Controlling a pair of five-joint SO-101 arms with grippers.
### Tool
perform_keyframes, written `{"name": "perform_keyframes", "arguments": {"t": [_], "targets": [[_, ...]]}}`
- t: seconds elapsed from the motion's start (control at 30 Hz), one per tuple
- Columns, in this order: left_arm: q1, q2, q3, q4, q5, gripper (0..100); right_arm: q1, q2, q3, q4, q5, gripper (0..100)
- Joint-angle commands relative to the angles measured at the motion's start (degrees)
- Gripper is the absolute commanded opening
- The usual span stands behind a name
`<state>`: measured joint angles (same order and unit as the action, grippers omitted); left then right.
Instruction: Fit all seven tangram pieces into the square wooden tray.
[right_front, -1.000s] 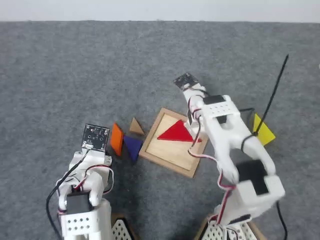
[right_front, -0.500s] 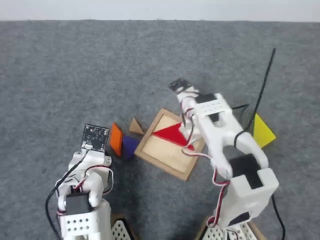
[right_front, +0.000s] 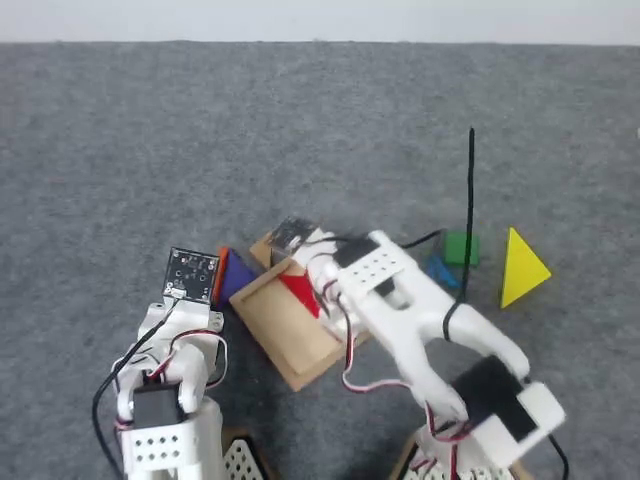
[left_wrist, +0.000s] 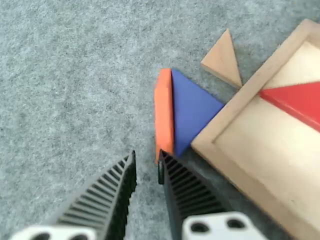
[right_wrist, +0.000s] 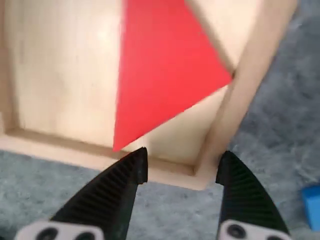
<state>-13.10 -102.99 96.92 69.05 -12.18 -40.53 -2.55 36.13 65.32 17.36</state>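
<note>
The square wooden tray lies turned at an angle in the middle of the grey carpet, with a red triangle inside near its far corner. My right gripper hangs open over a corner of the tray, one finger above the wall, the other outside it. The red triangle lies just beyond the fingers. My left gripper has its fingers almost together, holding nothing, just short of the orange piece. A blue triangle is squeezed between the orange piece and the tray wall. A small tan triangle lies beside the tray.
Right of the tray lie a green square, a small blue piece and a yellow triangle. A black cable runs from the right arm. Open carpet stretches across the far half of the table.
The right arm swung left and the tray slid and turned with it, now pressed against the blue triangle and orange piece. The green and small blue pieces came into sight. The left arm stayed still.
</note>
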Motion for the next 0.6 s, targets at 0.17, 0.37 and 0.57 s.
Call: {"name": "perform_keyframes", "arguments": {"t": [0.17,0.37,0.57], "targets": [[-0.26,0.0,-0.4,0.62,-0.26,7,2.68,1.54,2.99,-5.67,-0.26,22.9],[-0.26,0.0,-0.4,0.62,-0.26,7,19.03,6.55,-2.81,-2.59,5.36,22.9],[-0.26,0.0,-0.4,0.62,-0.26,7,30.64,12.88,-18.37,3.56,13.27,22.9]]}}
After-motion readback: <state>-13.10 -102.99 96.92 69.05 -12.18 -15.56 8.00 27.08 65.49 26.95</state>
